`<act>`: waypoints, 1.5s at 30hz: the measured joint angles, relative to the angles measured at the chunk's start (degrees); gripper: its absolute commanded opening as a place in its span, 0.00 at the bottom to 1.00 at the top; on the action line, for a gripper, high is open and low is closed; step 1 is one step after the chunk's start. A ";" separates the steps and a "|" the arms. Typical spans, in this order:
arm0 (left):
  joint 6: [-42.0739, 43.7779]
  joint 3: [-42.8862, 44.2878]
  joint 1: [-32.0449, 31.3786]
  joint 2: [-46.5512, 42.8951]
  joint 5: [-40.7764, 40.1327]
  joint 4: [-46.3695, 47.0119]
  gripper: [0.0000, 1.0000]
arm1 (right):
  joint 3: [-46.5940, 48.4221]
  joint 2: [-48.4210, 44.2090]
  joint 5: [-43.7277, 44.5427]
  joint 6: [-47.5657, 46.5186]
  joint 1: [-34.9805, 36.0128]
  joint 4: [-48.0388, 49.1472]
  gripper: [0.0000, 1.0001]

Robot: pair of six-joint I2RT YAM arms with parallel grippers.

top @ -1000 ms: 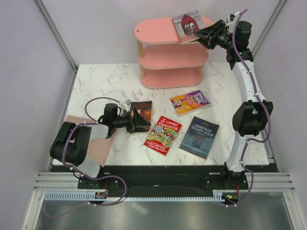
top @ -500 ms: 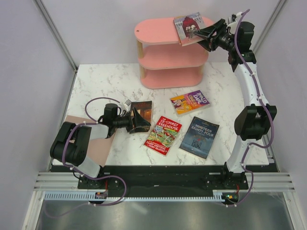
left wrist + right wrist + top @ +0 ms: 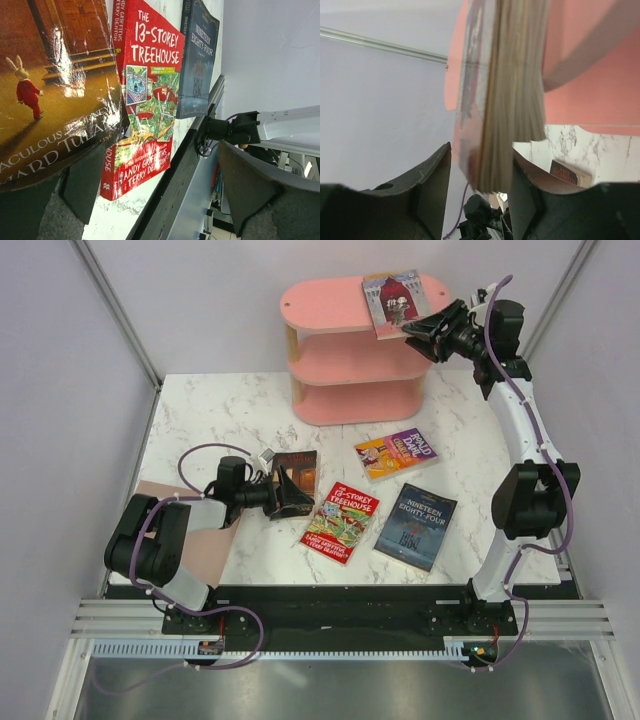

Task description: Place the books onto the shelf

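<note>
Atop the shelf [image 3: 355, 350], at the top board's right end, overhanging the front edge: two books, stacked. On the table [image 3: 220, 410] before the shelf: Roald Dahl book [image 3: 396, 453] nearest, Nineteen Eighty-Four [image 3: 415, 525] farther front-right, 13-Storey Treehouse [image 3: 341, 521] straight ahead, rabbit book [image 3: 293, 483] front-left, touching the Treehouse.

In my left wrist view the red book [image 3: 145, 100] reads "THE 13-STOREY TREEHOUSE" and "ANDY GRIFFITHS & TERRY DENTON". The blue book [image 3: 197, 65] says "NINETEEN EIGHTY-FOUR". On the brown book [image 3: 55, 75] I only get "…ACULOUS" and "…ARD TULA…". From above, the purple book [image 3: 396, 453] reads "ROALD DAHL".
</note>
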 measured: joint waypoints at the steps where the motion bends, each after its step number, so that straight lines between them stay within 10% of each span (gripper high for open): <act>1: 0.00 0.00 0.00 0.00 0.00 -0.09 1.00 | -1.05 -0.35 0.00 -0.22 0.00 -0.09 0.55; 19: 0.50 0.00 0.00 0.00 0.00 -0.50 1.00 | -12.33 -9.99 2.54 -2.23 3.85 6.21 0.67; 22: 0.63 0.00 0.00 0.00 0.02 -0.50 1.00 | -14.05 -12.31 3.19 -3.23 4.33 6.47 0.60; 28: 0.90 -0.02 0.00 0.02 0.02 -0.50 1.00 | -14.97 -13.33 4.81 -6.97 6.45 5.84 0.00; 45: 1.07 -0.46 0.00 0.02 0.04 -0.52 1.00 | -3.02 -4.15 12.35 -15.93 12.15 -8.46 0.00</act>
